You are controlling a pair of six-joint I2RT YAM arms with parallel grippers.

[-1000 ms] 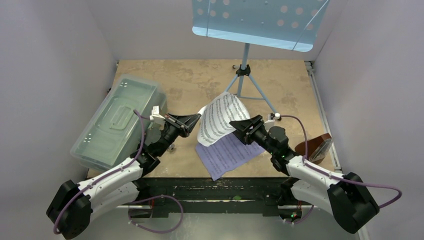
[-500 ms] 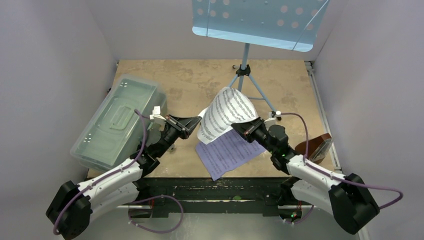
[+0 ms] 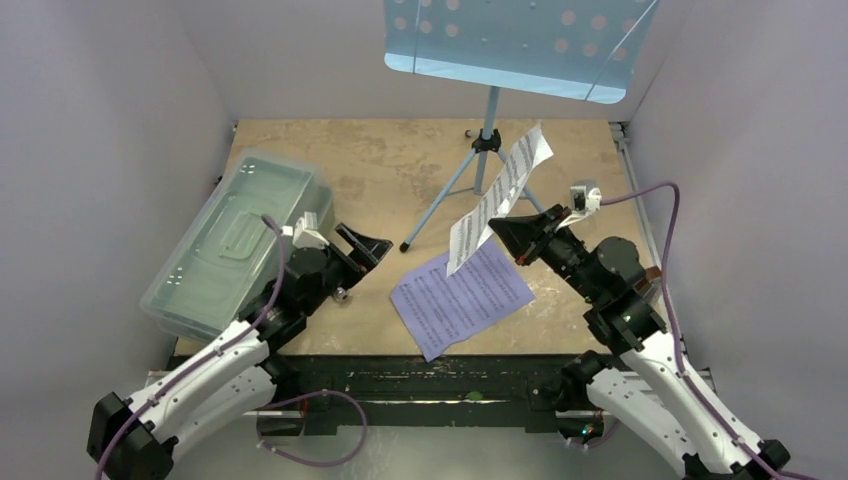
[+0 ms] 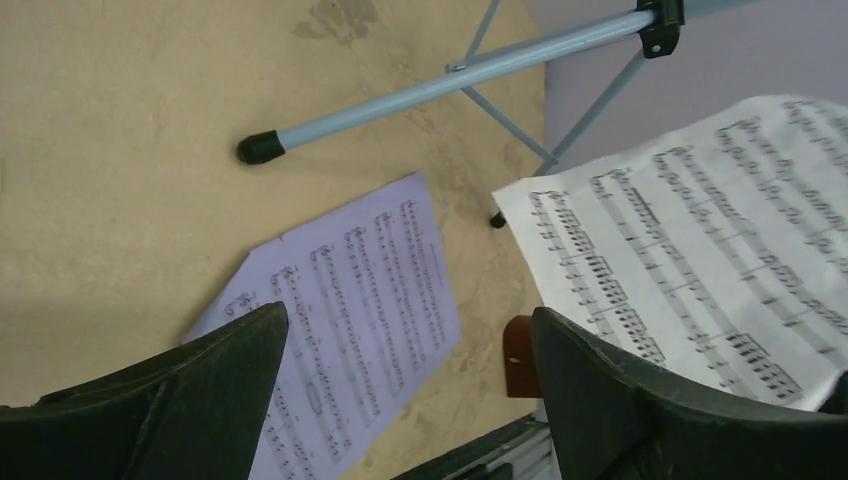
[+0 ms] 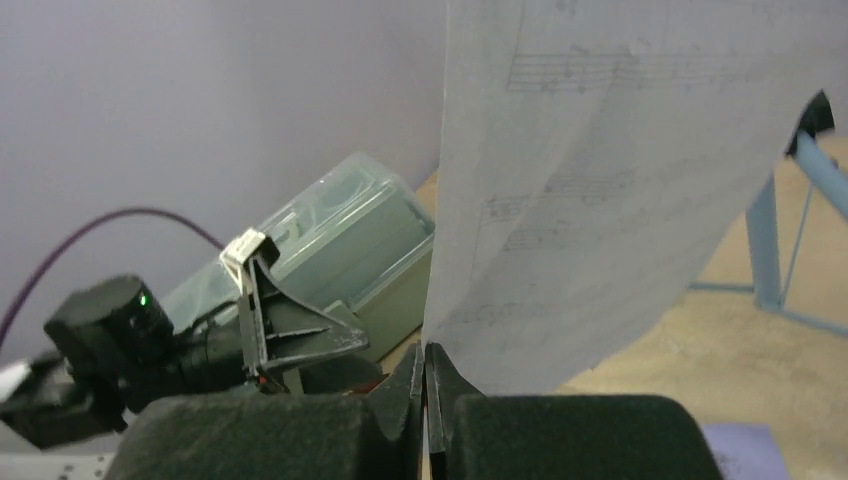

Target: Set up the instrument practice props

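Raised toward the stand (image 3: 489,112), right hand (image 3: 499,229) pinches white page (image 3: 497,195); box (image 3: 235,240) lidded.

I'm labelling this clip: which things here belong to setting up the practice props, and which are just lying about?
Belong to the job: light-blue music stand; white sheet-music page, pinched by the right gripper; lilac page, lying flat; brown metronome, mostly hidden.
Just lying about: clear lidded box.
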